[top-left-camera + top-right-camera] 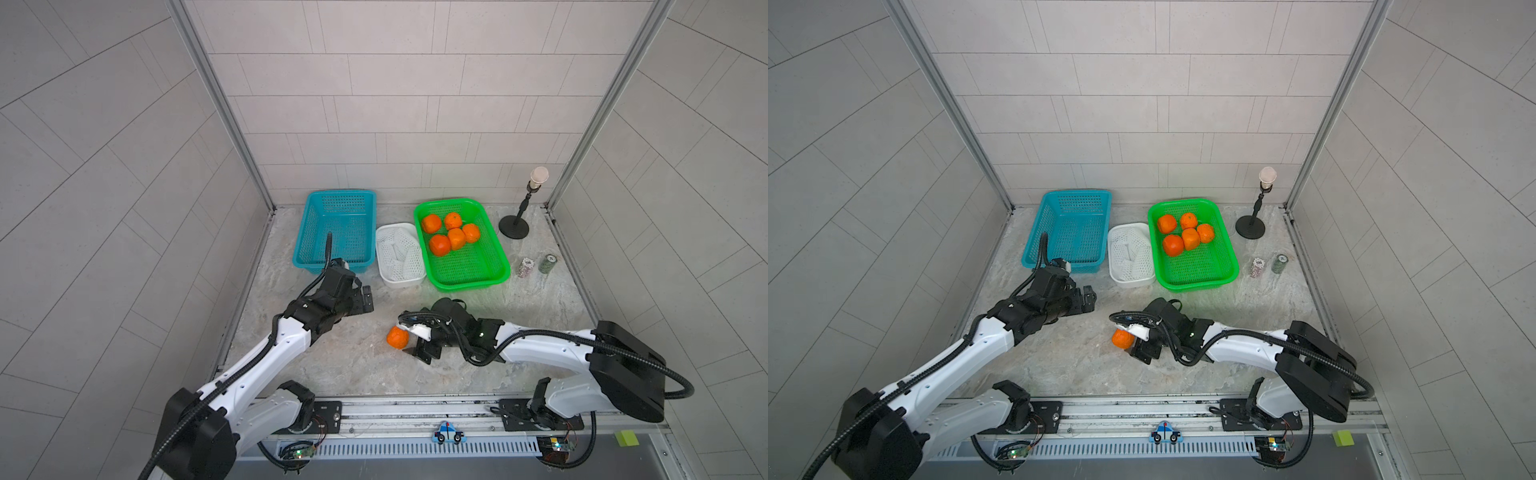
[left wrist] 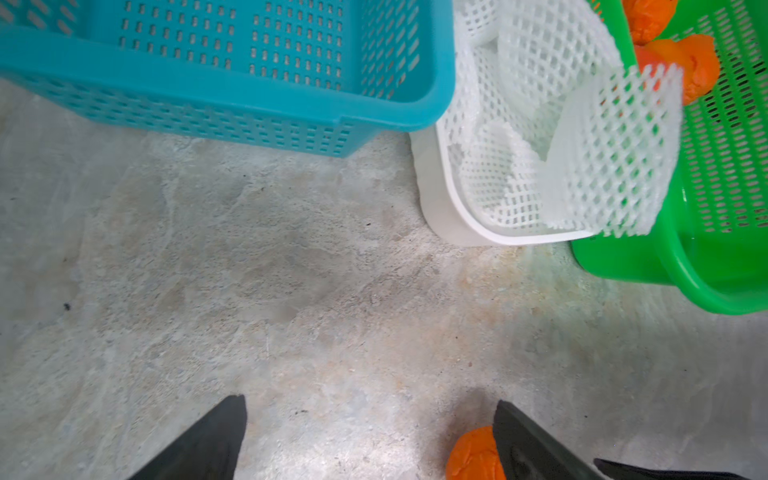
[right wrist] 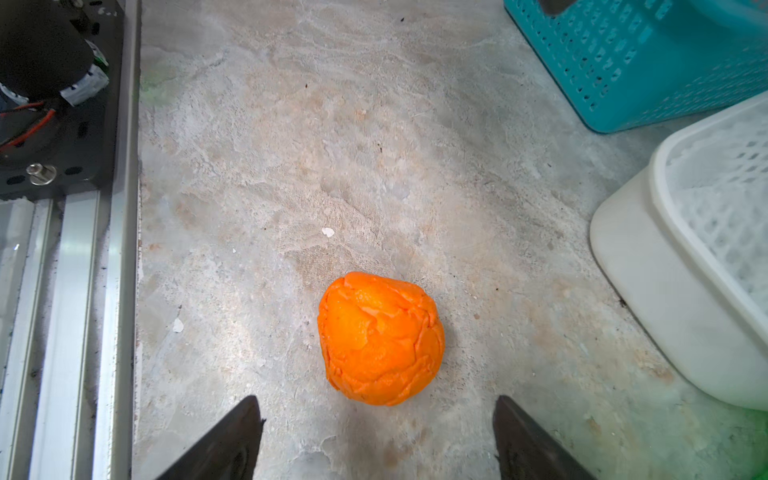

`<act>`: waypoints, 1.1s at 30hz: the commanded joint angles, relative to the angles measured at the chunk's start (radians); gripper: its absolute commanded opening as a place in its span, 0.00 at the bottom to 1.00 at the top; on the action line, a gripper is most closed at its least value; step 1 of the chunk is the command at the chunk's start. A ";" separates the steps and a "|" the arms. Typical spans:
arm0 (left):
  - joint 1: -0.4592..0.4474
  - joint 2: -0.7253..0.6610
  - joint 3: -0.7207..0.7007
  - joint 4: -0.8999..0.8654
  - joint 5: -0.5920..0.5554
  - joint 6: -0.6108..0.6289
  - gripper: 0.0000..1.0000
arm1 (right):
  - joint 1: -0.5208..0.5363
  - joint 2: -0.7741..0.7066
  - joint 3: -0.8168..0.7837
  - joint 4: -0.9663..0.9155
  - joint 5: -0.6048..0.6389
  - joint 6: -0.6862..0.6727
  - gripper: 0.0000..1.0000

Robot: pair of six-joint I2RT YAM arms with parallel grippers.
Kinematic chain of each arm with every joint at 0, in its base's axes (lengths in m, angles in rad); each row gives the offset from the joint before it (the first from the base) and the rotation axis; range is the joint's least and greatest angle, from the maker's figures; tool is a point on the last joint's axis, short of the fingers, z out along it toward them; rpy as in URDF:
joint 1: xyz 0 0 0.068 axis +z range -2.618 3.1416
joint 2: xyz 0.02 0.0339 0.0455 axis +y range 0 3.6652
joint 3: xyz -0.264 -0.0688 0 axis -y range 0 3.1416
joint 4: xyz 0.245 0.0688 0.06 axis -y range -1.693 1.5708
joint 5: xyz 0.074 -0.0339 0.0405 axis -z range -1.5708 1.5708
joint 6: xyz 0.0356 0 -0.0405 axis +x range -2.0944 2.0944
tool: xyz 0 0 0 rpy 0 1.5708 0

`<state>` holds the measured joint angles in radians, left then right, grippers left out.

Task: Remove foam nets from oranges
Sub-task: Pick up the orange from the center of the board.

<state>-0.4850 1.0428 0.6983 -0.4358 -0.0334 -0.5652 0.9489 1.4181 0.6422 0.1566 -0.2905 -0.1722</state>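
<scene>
The left gripper (image 2: 370,401) and right gripper (image 3: 377,399) both have jaws apart, empty. A bare orange (image 3: 380,338) lies on the table (image 3: 374,145) before the right one. Foam nets (image 1: 397,251) lie in the white tub (image 1: 401,284).

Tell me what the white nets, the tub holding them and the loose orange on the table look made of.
White nets: soft matte foam, judging by the diamond holes and fuzzy cut edges. Tub: smooth white plastic, faintly glossy, with a moulded rim. Loose orange: matte skin with creases and seams, perhaps fake rather than real fruit.
</scene>
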 commanded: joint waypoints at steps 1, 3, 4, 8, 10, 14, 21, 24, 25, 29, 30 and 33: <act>-0.004 -0.026 -0.028 -0.059 -0.070 -0.030 1.00 | 0.004 0.035 0.031 0.048 0.000 -0.012 0.88; -0.004 -0.028 -0.030 -0.100 -0.109 -0.054 1.00 | 0.004 0.058 0.040 0.058 0.000 -0.009 0.89; -0.004 -0.027 -0.027 -0.133 -0.136 -0.076 1.00 | 0.004 0.071 0.045 0.059 -0.002 -0.007 0.89; -0.005 -0.010 -0.020 -0.215 -0.185 -0.153 1.00 | 0.004 0.110 0.066 0.065 -0.005 -0.003 0.89; -0.004 0.005 -0.008 -0.239 -0.194 -0.184 1.00 | 0.004 0.129 0.074 0.073 -0.007 -0.001 0.89; -0.005 0.062 0.051 -0.314 -0.240 -0.165 1.00 | 0.005 0.162 0.089 0.084 -0.008 0.003 0.90; -0.007 0.225 0.203 -0.470 -0.242 -0.116 1.00 | 0.016 0.226 0.108 0.115 -0.011 0.005 0.92; -0.007 0.215 0.171 -0.427 -0.210 -0.125 1.00 | 0.021 0.256 0.121 0.125 -0.012 0.005 0.92; -0.007 0.204 0.159 -0.409 -0.199 -0.127 1.00 | 0.022 0.264 0.124 0.128 -0.013 0.004 0.93; -0.006 0.134 0.102 -0.347 -0.176 -0.134 1.00 | 0.024 0.301 0.143 0.139 -0.012 -0.001 0.92; -0.005 0.116 0.088 -0.340 -0.196 -0.154 1.00 | 0.024 0.310 0.147 0.144 -0.013 -0.001 0.92; -0.003 0.082 0.050 -0.310 -0.191 -0.154 1.00 | 0.024 0.332 0.151 0.159 -0.023 0.002 0.85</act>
<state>-0.4870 1.1572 0.7757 -0.7712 -0.2066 -0.6914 0.9642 1.7302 0.7769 0.2882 -0.2943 -0.1585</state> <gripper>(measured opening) 0.999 0.868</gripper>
